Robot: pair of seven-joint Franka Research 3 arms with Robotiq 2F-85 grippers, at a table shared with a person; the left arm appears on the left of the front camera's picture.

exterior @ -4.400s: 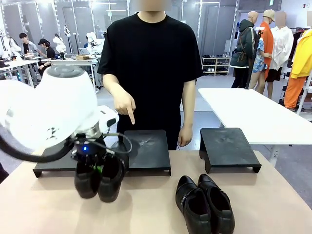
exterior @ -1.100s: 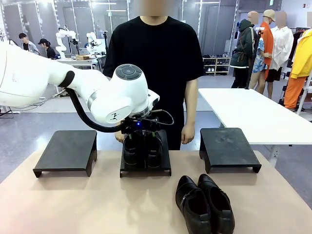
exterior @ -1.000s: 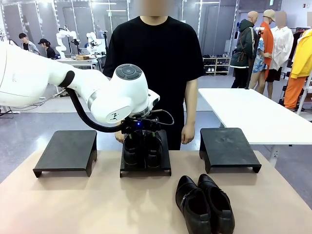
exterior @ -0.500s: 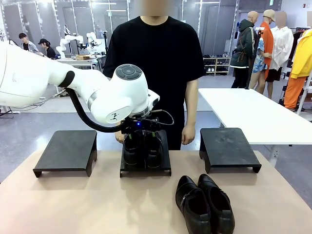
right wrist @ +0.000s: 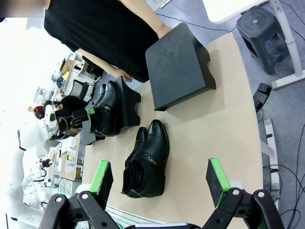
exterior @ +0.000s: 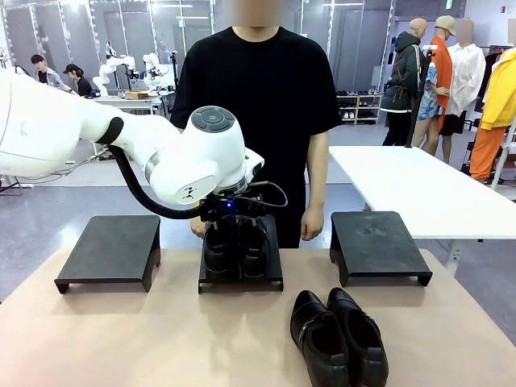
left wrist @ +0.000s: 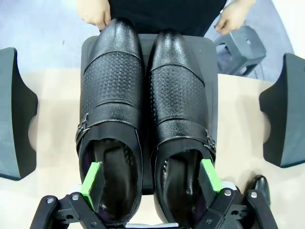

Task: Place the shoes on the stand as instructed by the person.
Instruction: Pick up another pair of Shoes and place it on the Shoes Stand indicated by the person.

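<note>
Just ahead of the spread right pincer, heels toward it, a glossy black leather shoe pair lies on the tan worktop, while the left pincer, pads apart, sits inside the other pair on the middle black stand.

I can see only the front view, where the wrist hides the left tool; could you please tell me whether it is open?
Observer: Yes, the left tool is open, with one green pad inside each shoe of the pair on the middle stand.
Operator: Which way do the toes point?
Observer: Toward the person, reaching about the stand's far edge.
Operator: And the right tool?
Observer: The right tool is open and empty, with the second pair ahead of it on the table.
</note>
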